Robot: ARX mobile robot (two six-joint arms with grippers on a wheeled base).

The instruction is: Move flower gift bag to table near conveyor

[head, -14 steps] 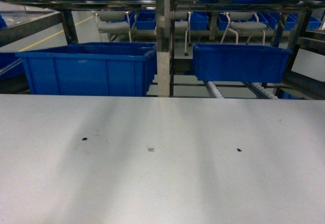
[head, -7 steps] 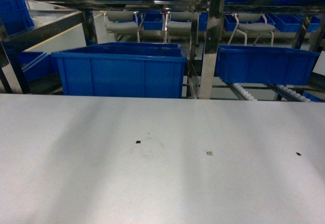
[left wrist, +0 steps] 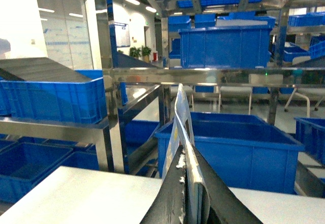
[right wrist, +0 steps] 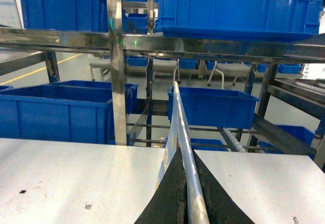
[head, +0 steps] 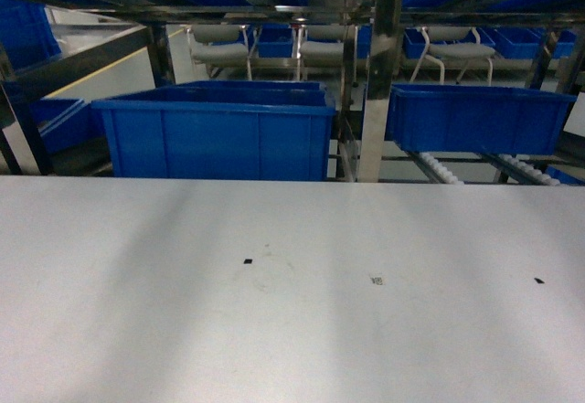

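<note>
Both grippers are closed and empty, and the flower gift bag is not in view. Below lies the white table (head: pixel 292 330). Beyond it stands the steel conveyor (head: pixel 379 74) with white rollers (head: pixel 437 171), carrying blue bins (head: pixel 215 129).

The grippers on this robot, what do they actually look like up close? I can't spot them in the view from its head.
Only the wrist cameras show them. The left gripper has two flat, matte black fingers tapering to a narrow tip, with whitish scuffs along one inner edge. The right gripper has the same tapering black fingers. No cables, markings or arm links show; the head view shows neither arm.
</note>
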